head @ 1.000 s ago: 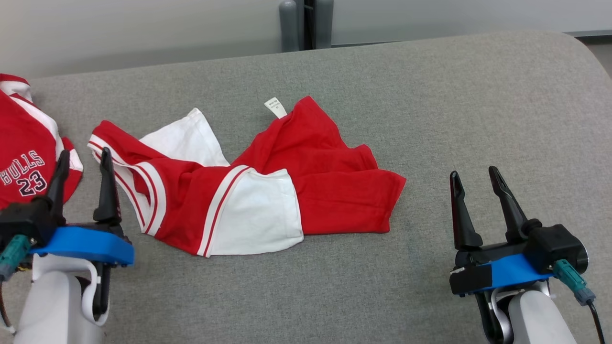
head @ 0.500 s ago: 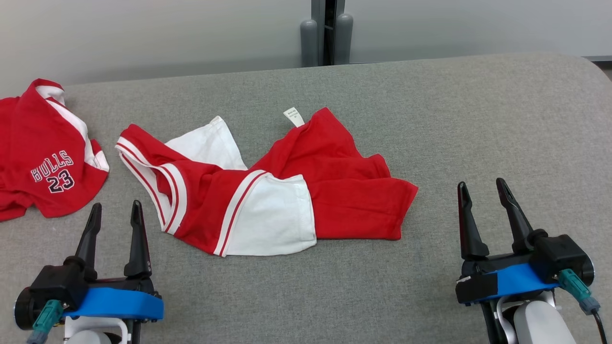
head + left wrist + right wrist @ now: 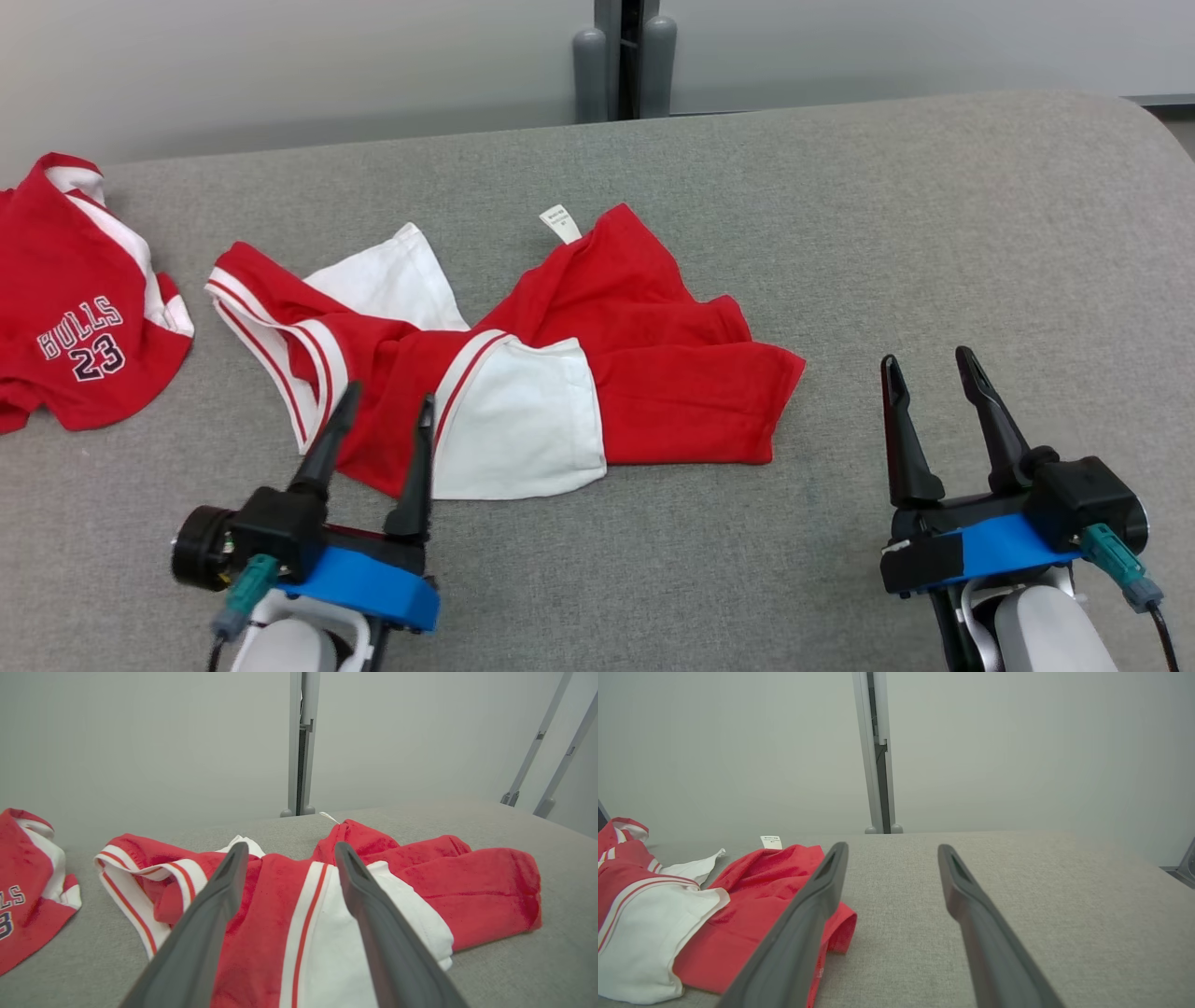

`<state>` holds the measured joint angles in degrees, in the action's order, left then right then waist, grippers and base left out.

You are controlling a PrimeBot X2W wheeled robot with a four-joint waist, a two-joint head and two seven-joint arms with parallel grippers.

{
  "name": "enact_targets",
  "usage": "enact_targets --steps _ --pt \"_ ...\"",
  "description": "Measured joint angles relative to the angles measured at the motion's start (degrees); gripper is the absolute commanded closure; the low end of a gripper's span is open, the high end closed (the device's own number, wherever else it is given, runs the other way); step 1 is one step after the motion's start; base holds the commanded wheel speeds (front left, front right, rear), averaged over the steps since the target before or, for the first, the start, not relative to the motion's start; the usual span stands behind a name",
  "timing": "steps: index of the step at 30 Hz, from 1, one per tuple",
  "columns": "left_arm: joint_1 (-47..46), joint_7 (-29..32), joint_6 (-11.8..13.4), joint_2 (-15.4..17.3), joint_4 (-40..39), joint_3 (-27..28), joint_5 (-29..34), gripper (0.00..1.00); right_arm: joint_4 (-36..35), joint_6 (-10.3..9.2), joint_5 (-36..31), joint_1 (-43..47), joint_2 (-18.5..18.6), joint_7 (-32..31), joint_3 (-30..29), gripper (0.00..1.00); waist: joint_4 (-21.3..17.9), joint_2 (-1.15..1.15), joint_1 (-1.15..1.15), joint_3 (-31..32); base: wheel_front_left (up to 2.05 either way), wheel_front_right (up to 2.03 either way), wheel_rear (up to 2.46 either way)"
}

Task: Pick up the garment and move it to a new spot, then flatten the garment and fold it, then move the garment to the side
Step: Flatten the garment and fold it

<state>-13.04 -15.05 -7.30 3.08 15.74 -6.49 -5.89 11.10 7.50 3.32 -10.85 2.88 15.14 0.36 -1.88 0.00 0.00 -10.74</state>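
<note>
Left gripper (image 3: 390,395) shifted right, tips now over near edge of crumpled red-white garment (image 3: 653,373) on grey table (image 3: 887,233), jaws apart, empty. Right gripper (image 3: 925,357) spread, empty, well right. Bulls jersey (image 3: 84,317) far left.

Bulls jersey (image 3: 79,308), grey table (image 3: 887,205), metal post (image 3: 624,56)

Head view: high, looks forward and down over table (image 3: 934,233); garment (image 3: 653,373) mid-frame, post (image 3: 590,65) at 12 o'clock. Left wrist view: low, close above garment's near edge, faces post. Right wrist view: low over table, faces post, garment at 8 o'clock. All three share garment, post, table.
</note>
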Motion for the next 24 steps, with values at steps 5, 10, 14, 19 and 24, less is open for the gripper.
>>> enact_targets --steps 5,10,14,19,24 --pt "-2.15 0.00 -0.02 0.07 3.30 -7.19 -0.59 0.00 -0.13 0.00 0.33 -0.35 0.00 0.00 0.04 0.00 -1.73 0.00 0.00 -0.83 0.00 0.00 0.00" --pt "-3.42 0.00 -0.03 1.24 7.56 -12.29 -1.63 0.00 -0.32 0.00 0.76 -0.48 0.02 0.00 -0.54 0.00 -3.55 0.00 0.00 -2.02 0.00 0.00 0.00" --pt "-4.48 0.00 -0.04 2.24 11.55 -15.40 -2.02 0.00 -0.58 0.00 0.86 -0.66 0.01 0.00 -0.57 0.00 -4.86 0.00 0.00 -3.04 0.00 0.00 0.00" --pt "-6.03 0.00 -0.11 3.45 16.26 -18.17 -2.41 0.00 -0.79 0.00 1.26 -0.99 0.02 0.00 -0.68 0.00 -6.10 0.00 0.00 -4.30 0.00 0.00 0.00" --pt "-7.98 -0.19 -0.11 3.97 19.57 -20.73 -2.70 0.00 -0.92 0.00 1.34 -1.22 0.01 0.00 -0.73 0.00 -6.99 0.00 0.00 -5.02 0.00 0.00 0.00"
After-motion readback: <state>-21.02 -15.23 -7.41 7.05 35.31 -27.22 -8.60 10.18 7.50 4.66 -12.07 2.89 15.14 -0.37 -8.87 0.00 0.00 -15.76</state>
